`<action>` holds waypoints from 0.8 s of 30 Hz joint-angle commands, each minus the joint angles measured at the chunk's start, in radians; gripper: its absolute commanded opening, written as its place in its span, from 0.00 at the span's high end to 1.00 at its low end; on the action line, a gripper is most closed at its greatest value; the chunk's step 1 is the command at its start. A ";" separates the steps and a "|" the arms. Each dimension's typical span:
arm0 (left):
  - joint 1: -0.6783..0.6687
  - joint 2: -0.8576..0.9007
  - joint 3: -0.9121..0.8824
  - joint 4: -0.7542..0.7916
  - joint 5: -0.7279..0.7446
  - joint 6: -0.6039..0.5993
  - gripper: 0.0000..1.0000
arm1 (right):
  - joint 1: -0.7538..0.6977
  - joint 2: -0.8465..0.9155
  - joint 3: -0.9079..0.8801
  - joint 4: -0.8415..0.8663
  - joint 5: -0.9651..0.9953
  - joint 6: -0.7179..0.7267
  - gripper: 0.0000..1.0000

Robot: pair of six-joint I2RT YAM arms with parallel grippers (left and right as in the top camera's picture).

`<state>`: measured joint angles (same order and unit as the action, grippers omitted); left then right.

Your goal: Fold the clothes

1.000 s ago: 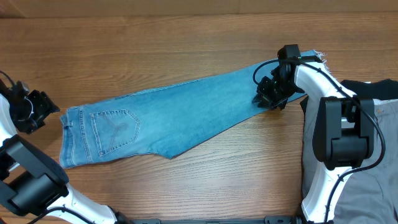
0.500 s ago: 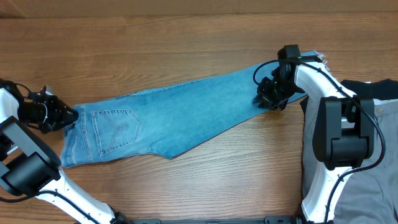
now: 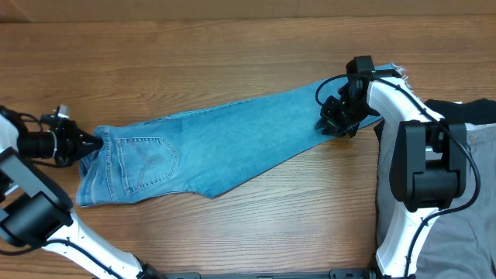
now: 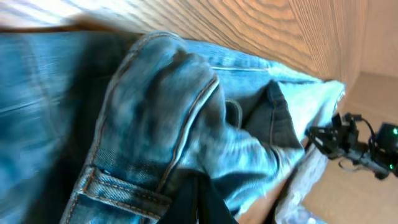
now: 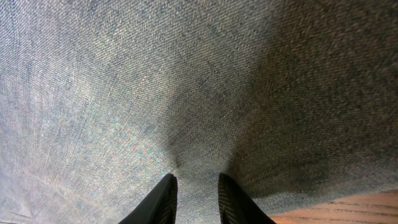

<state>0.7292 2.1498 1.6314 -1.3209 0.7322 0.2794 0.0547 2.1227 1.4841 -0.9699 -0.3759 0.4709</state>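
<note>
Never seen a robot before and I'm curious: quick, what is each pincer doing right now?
Left pincer: closed on the jeans waistband.
Right pincer: part open, resting on the jeans leg.

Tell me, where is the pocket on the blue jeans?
In the overhead view, the pocket is on the waist end of the jeans, just beside the left gripper at the waistband.

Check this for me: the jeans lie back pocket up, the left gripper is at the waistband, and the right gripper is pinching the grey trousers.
Not quite. The right gripper rests part open on the jeans, on the leg near the hem, not the grey trousers; the overhead and right wrist views show it. The left gripper is at the waistband, pocket up.
</note>
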 commanded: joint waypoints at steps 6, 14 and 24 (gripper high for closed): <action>0.057 -0.303 0.022 0.025 -0.215 -0.184 0.96 | -0.003 0.014 0.007 -0.004 0.043 0.005 0.74; 0.040 -0.330 0.017 0.112 -0.392 -0.284 0.64 | -0.003 0.014 0.007 0.002 0.043 0.005 0.74; 0.039 0.021 0.017 0.206 -0.137 -0.002 0.23 | -0.003 0.014 0.007 -0.007 0.043 0.006 0.74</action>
<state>0.7719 2.1105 1.6444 -1.1309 0.5152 0.1764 0.0547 2.1227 1.4841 -0.9699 -0.3748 0.4709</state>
